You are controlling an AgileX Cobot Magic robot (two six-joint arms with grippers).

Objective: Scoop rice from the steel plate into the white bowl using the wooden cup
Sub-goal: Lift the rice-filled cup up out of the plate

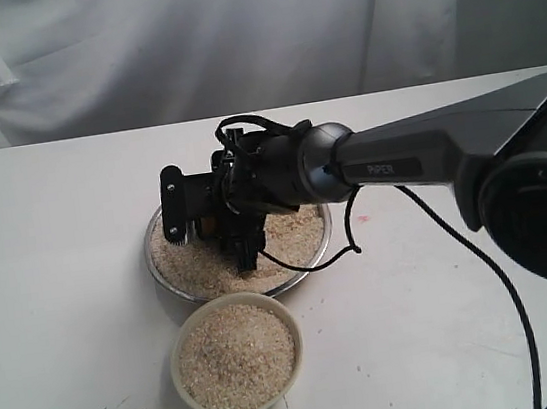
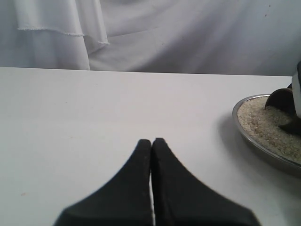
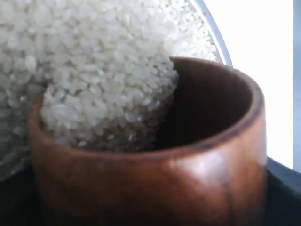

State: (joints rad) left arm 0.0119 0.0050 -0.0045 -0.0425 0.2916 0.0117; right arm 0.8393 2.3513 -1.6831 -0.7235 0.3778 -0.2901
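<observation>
Counting one plate (image 1: 151,264), one bowl (image 1: 177,370), one cup (image 3: 155,183), two grippers. Lying tipped in the plate's rice (image 3: 103,84): the cup, glossy reddish-brown, dark inside, grains heaping into its mouth. Clamping that cup, jaws wide, over the plate: right gripper (image 1: 243,254). Sitting just beside the plate, holding rice: bowl. Pressing together on nothing, apart from the plate: left gripper (image 2: 151,143).

reddish-brown wooden cup (image 3: 150,179) tilted into rice (image 3: 94,70), part-filled, on steel plate (image 1: 159,277), rice-filled white bowl (image 1: 179,378) just beside
</observation>
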